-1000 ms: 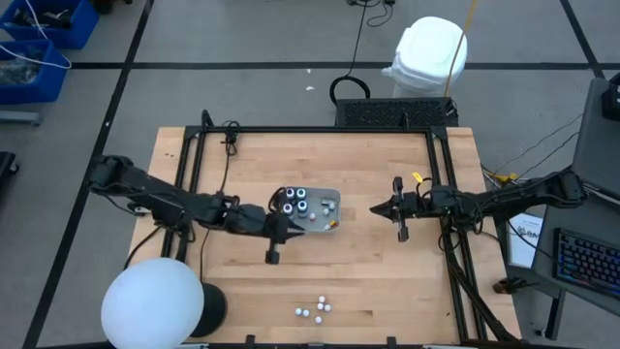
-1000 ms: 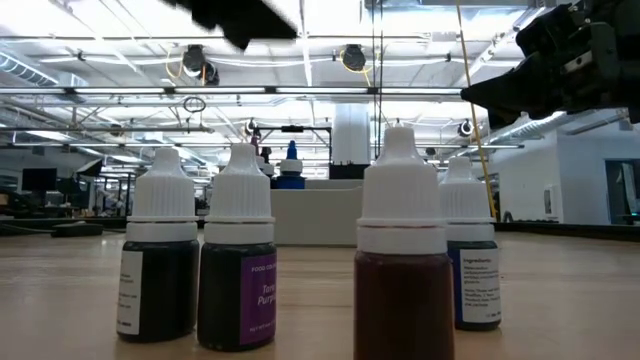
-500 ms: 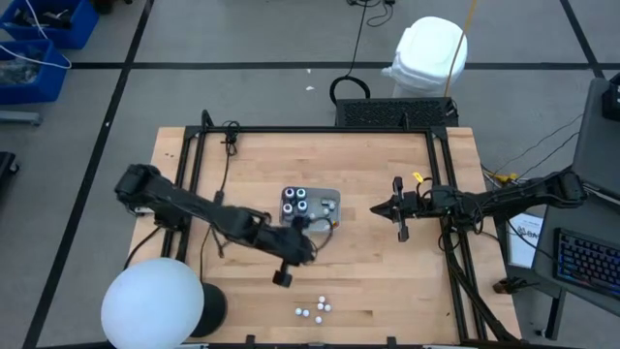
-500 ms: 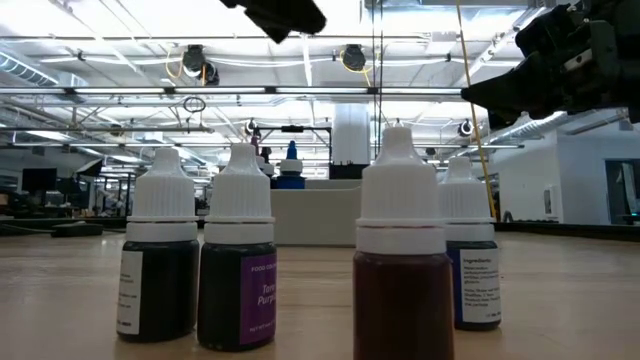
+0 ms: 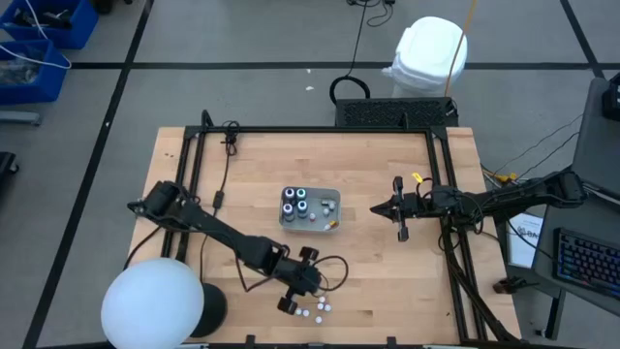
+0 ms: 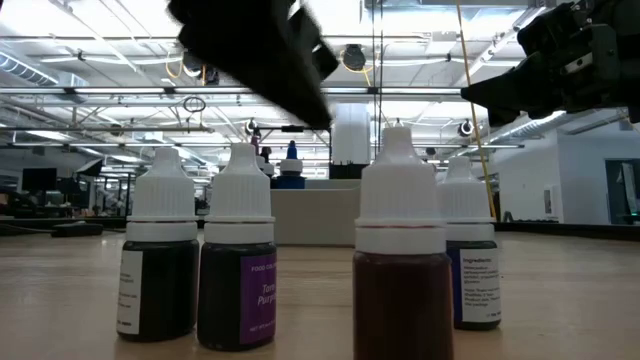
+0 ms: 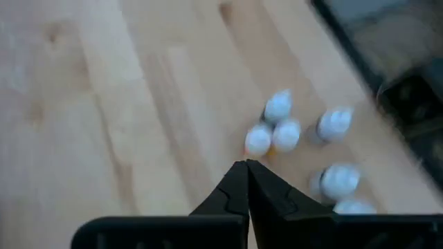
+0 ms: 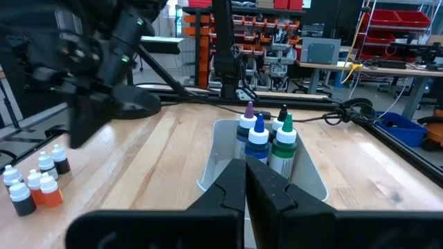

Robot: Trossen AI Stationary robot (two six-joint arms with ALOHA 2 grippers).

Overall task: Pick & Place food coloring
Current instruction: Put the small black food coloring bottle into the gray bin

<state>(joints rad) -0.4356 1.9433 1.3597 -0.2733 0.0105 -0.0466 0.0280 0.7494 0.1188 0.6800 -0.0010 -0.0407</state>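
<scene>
Left pincer reaching for the next loose bottle of food coloring

The left pincer (image 5: 292, 302) sits low in the high view with its fingers pressed together and empty, just beside the small cluster of loose bottles (image 5: 313, 309) on the tabletop (image 5: 387, 281). Four more bottles already stand in the grey tray (image 5: 330, 199) at mid-frame. The right pincer (image 5: 376, 209) waits beside the tray, fingers together, holding nothing. The next move likely needs the left fingers spread, lowered around one bottle without knocking its close-packed neighbours.
</scene>
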